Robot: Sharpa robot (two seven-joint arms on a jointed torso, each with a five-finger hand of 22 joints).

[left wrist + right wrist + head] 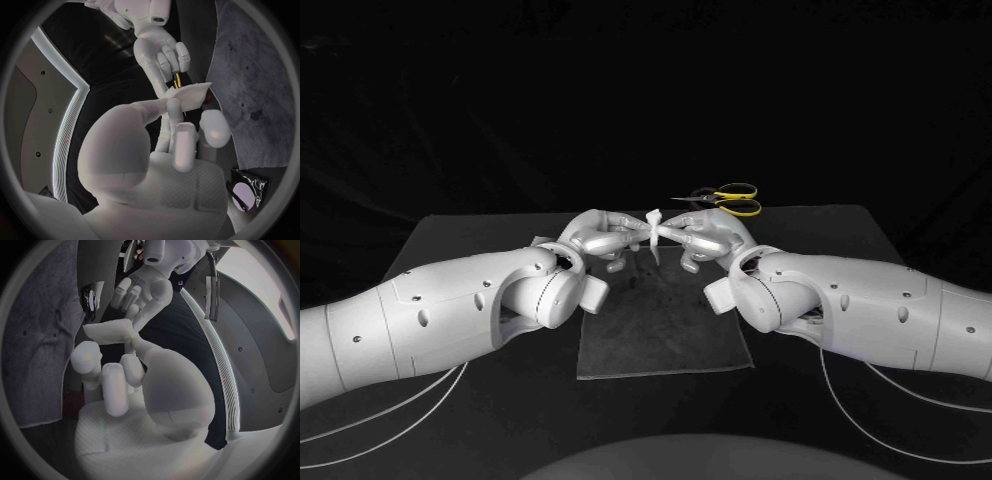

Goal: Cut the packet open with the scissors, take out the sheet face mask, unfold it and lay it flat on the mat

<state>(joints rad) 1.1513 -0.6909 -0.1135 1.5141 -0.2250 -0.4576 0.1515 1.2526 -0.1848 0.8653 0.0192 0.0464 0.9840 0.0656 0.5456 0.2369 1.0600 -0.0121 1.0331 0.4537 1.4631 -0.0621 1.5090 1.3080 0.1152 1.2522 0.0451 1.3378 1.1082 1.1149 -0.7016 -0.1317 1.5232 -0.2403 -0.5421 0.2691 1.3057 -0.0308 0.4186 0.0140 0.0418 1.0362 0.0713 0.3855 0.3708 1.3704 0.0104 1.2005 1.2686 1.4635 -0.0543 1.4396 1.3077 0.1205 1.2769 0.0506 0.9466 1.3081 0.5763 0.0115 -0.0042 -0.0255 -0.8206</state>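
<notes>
The white sheet face mask (653,230), still folded into a narrow strip, hangs between my two hands above the far end of the grey mat (661,345). My left hand (606,235) pinches one side of it and my right hand (708,235) pinches the other. The left wrist view shows the mask (187,95) at my left hand's (175,135) fingertips, with my right hand (159,52) beyond. In the right wrist view the mask (109,331) sits between my right hand (125,375) and my left hand (147,292). The yellow-handled scissors (727,198) lie on the table behind my right hand.
The dark shiny packet (247,192) lies on the table beside the mat (250,75), near my left hand, and the right wrist view shows the packet (94,300) too. The black table (848,240) extends on both sides of the mat.
</notes>
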